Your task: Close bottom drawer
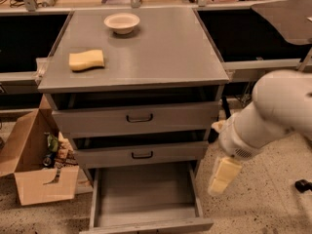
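The bottom drawer (144, 189) of the grey cabinet (146, 57) is pulled far out, and its flat grey tray floor is bare. Its slim front panel (151, 225) lies at the lower edge of the view; its handle does not show. The middle drawer (141, 154) and the top drawer (139, 117) each stand slightly out, each with a black handle. My gripper (223, 174), cream-coloured on a white arm (273, 116), hangs pointing down just right of the open bottom drawer's right side, above the floor and apart from the front panel.
A yellow sponge (87, 60) and a white bowl (122, 22) sit on the cabinet top. An open cardboard box (34, 165) with clutter stands on the floor to the left. Workbenches (263, 62) run behind, and speckled floor lies to the right.
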### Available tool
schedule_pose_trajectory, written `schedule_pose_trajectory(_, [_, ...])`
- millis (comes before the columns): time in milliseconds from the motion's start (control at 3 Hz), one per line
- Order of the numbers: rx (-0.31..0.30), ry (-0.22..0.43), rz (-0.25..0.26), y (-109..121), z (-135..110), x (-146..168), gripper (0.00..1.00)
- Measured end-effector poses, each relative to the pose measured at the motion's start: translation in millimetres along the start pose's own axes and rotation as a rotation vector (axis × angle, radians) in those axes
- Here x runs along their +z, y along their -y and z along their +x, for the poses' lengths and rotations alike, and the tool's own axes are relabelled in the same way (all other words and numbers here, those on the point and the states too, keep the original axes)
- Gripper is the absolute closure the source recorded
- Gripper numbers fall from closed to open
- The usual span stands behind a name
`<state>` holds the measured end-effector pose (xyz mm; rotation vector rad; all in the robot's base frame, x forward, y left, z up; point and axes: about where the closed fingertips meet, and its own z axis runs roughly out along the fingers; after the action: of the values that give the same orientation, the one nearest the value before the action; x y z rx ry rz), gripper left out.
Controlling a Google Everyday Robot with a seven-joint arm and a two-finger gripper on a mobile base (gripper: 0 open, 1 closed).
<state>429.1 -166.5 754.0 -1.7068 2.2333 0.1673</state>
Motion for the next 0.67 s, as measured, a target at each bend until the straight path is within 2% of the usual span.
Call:
schedule_pose_trajectory(333, [0.004, 0.026, -0.034, -30, 9, 78, 0.00])
schedule_pose_trajectory(667, [0.019, 0.068, -0.039, -48, 12, 133, 0.00])
